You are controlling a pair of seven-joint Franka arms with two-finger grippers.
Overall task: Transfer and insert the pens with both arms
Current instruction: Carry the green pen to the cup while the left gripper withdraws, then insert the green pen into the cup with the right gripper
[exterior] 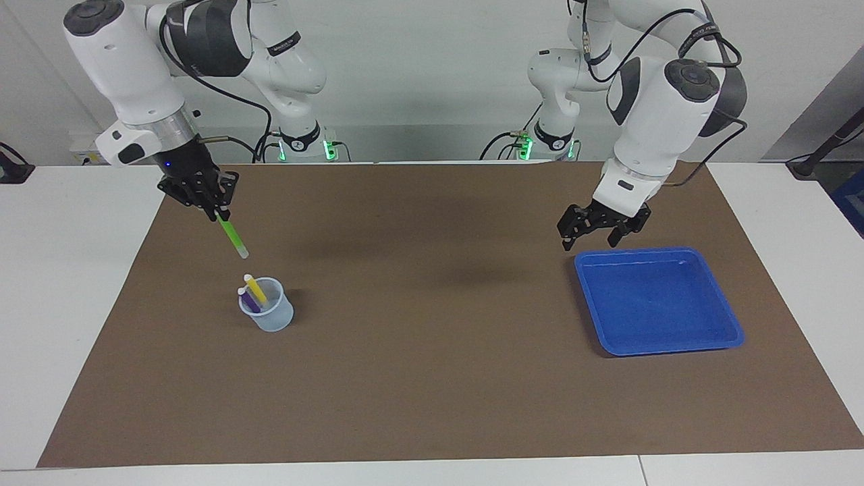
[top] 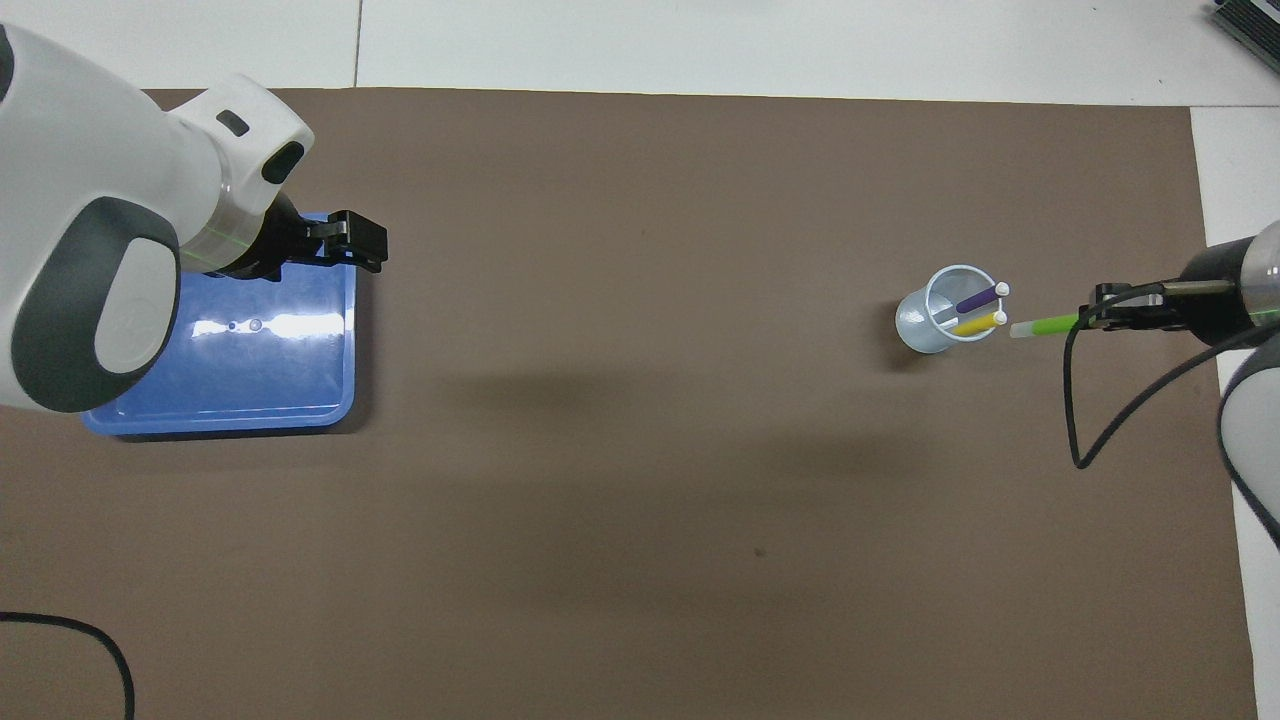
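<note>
My right gripper [exterior: 217, 212] is shut on the green pen [exterior: 232, 236], which hangs tilted with its pale end down over the mat, just beside the clear cup [exterior: 268, 317]. In the overhead view the green pen [top: 1045, 326] sticks out of the right gripper [top: 1095, 320] and its tip stops short of the cup [top: 925, 325]. The purple pen [top: 975, 298] and yellow pen [top: 975, 324] stand slanted in the cup. My left gripper [exterior: 590, 237] is open and holds nothing, hanging over the corner of the blue tray [exterior: 658, 300] farthest from the robots.
A brown mat [exterior: 432, 378] covers most of the white table. The blue tray [top: 220, 380] has nothing in it and lies toward the left arm's end. A black cable [top: 1080, 430] loops down from the right wrist.
</note>
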